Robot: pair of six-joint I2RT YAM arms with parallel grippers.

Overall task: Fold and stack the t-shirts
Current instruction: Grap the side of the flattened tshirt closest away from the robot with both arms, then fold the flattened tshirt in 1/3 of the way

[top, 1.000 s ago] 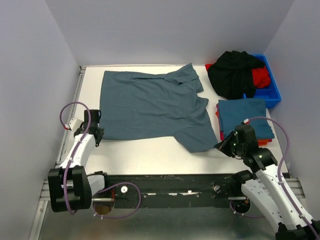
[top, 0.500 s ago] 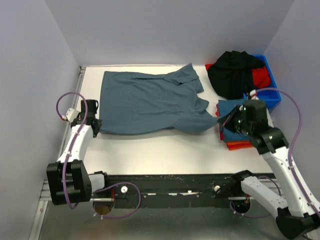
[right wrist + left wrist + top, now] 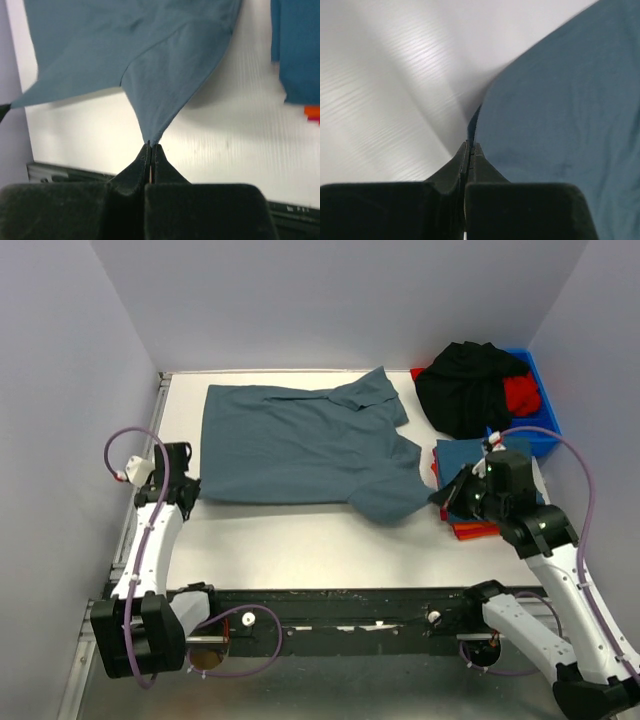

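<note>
A teal t-shirt (image 3: 300, 445) lies spread on the white table. My left gripper (image 3: 192, 486) is shut on its near left corner, seen in the left wrist view (image 3: 469, 144) with the teal t-shirt (image 3: 555, 115) stretching away. My right gripper (image 3: 441, 498) is shut on the shirt's near right corner and holds it lifted; the right wrist view (image 3: 151, 146) shows the teal t-shirt (image 3: 160, 95) hanging taut from the jaws. A stack of folded shirts (image 3: 487, 472), blue on top with orange and red below, lies at the right.
A blue bin (image 3: 545, 430) at the back right holds a heap of black and red clothes (image 3: 470, 385). Grey walls close in the table on three sides. A black rail (image 3: 340, 605) runs along the near edge.
Both grippers have pulled the shirt's near edge back from the front. The right gripper rose and moved slightly toward the back. The left arm moved farther from the near edge.
</note>
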